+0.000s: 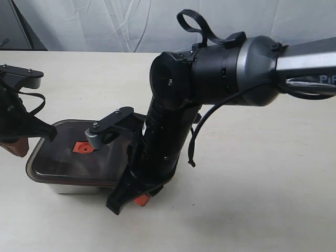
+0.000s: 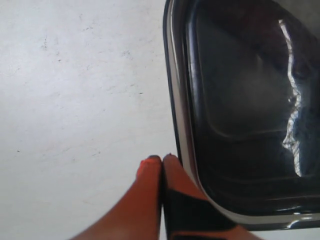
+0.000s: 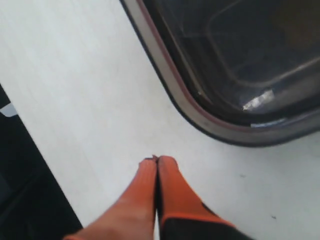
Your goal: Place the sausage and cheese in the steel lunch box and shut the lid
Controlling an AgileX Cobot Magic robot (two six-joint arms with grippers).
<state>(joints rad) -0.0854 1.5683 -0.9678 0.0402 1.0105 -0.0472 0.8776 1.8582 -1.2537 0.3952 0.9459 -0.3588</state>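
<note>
The dark smoky lid [image 1: 63, 155], with its orange valve tab [image 1: 83, 147], lies on top of the steel lunch box [image 1: 73, 187]. Only the box's shiny lower edge shows beneath it. My left gripper [image 1: 18, 149] is shut and empty at the box's left end. In the left wrist view its tips [image 2: 161, 159] hover over the table right beside the steel rim [image 2: 179, 125] and lid [image 2: 240, 100]. My right gripper [image 1: 140, 200] is shut and empty by the box's near right corner, its tips [image 3: 157, 160] a little off the lid [image 3: 240, 50]. The sausage and cheese are hidden.
The pale table [image 1: 252, 210] stretches around the box. My right arm's thick black body [image 1: 168, 131] crosses over the right end of the box and hides it. A white cloth backdrop [image 1: 105, 23] hangs behind the table.
</note>
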